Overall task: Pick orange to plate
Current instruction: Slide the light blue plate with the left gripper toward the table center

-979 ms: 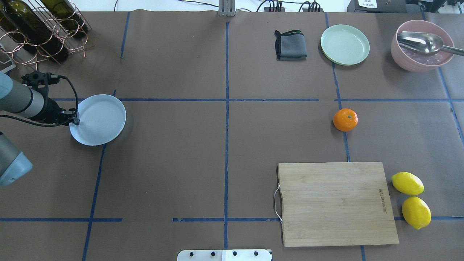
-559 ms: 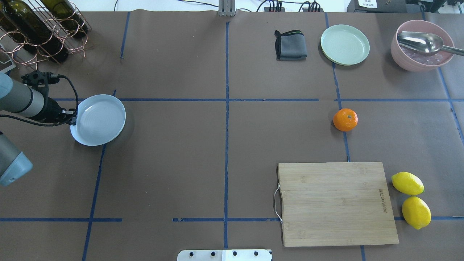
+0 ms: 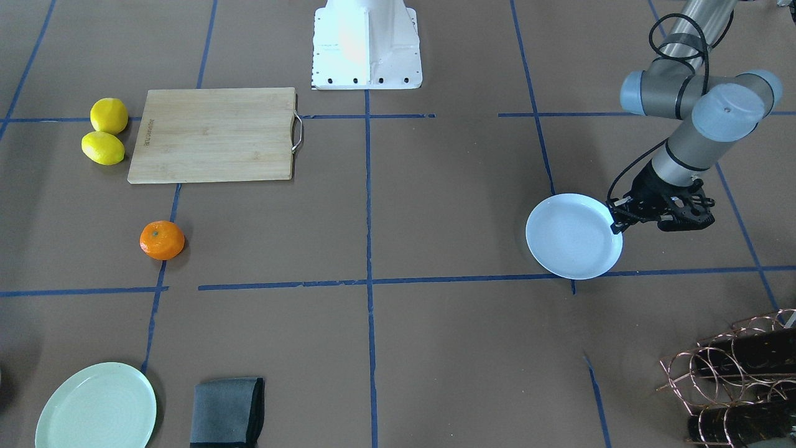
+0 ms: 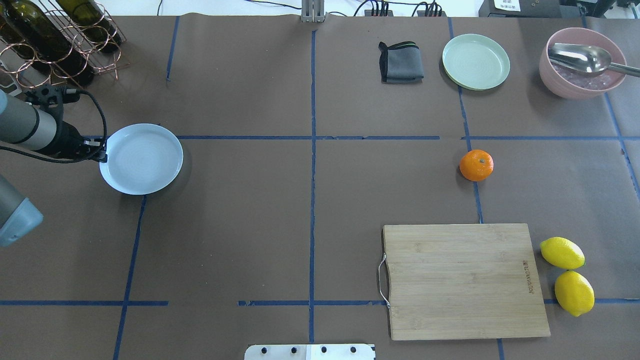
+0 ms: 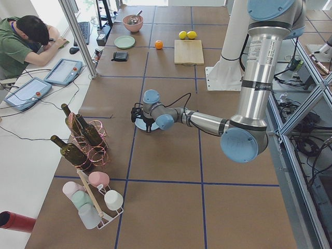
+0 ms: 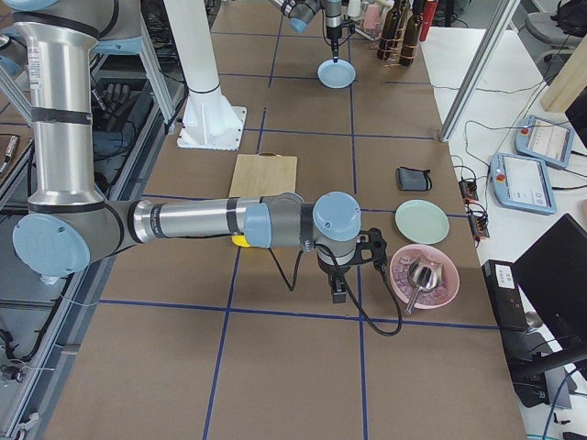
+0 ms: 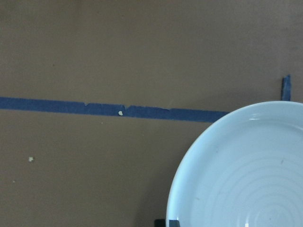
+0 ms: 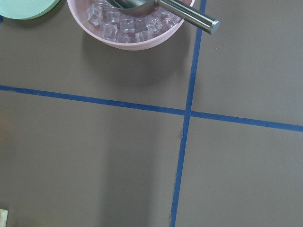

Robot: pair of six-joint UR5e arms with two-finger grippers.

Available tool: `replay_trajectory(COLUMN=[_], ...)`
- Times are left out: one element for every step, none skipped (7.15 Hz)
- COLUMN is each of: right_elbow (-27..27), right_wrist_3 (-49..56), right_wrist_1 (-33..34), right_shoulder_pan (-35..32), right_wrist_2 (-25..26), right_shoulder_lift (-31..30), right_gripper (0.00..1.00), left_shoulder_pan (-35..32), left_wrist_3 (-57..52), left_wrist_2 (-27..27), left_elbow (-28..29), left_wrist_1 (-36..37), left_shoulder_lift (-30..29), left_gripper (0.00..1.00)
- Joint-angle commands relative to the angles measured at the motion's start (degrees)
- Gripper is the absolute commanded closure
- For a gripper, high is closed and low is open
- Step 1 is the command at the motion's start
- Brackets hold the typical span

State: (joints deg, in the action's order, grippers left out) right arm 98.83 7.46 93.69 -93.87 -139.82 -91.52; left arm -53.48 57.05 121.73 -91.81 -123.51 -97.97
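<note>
The orange (image 4: 476, 165) sits alone on the brown table, right of centre, on a blue tape line; it also shows in the front view (image 3: 162, 239). Far to the left, my left gripper (image 4: 102, 155) is shut on the near-left rim of the pale bluish-white plate (image 4: 141, 159), which holds nothing. The front view shows the same gripper (image 3: 616, 222) pinching the plate (image 3: 572, 236) at its edge. In the left wrist view the plate (image 7: 241, 175) fills the lower right. My right gripper (image 6: 337, 286) shows only in the right side view, near the pink bowl; I cannot tell its state.
A wooden cutting board (image 4: 465, 280) lies near the front right, with two lemons (image 4: 562, 252) beside it. At the back right are a grey cloth (image 4: 400, 62), a green plate (image 4: 476, 61) and a pink bowl (image 4: 555, 80) with ice and a scoop. A wine rack (image 4: 55, 40) stands back left.
My left gripper has carried the plate away from the robot and slightly to the right in the overhead view. The orange has not moved.
</note>
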Motion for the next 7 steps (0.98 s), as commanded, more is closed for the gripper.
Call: replay_trajectory(right_elbow=[0.05, -0.13, -0.13, -0.21, -0.21, -0.3, -0.3], right_wrist_3=[0.1, 0.1, 0.1, 0.18, 0.1, 0.1, -0.51], right_wrist_1=[0.0, -0.09, -0.09, -0.09, -0.09, -0.09, -0.09], right_shoulder_pan=[0.0, 0.0, 0.0, 0.0, 0.0, 0.0, 0.0], right_wrist_2=[0.08, 0.08, 0.08, 0.08, 0.16, 0.16, 0.16], right_shoulder_lift=[0.03, 0.03, 0.03, -0.06, -0.06, -0.06, -0.06], right_gripper=[0.0, 0.0, 0.0, 0.0, 0.0, 0.0, 0.0], left_shoulder_pan=[-3.03, -3.12, -3.12, -2.34, 0.63, 5.7, 10.62], left_wrist_3=[0.08, 0.78, 1.57, 8.88, 17.22, 23.92, 32.6], left_wrist_2=[5.26, 5.27, 5.18, 5.36, 5.1, 4.83, 0.74], left_elbow=[-2.75, -3.72, -4.25, -4.17, -3.74, -3.56, -2.95], left_wrist_1=[3.86, 11.2, 17.45, 17.69, 17.6, 17.43, 17.08], left_shoulder_lift=[-1.86, -6.92, -11.85, -14.33, -18.01, -20.31, -23.46], left_gripper=[1.0, 1.0, 1.0, 1.0, 1.0, 1.0, 1.0])
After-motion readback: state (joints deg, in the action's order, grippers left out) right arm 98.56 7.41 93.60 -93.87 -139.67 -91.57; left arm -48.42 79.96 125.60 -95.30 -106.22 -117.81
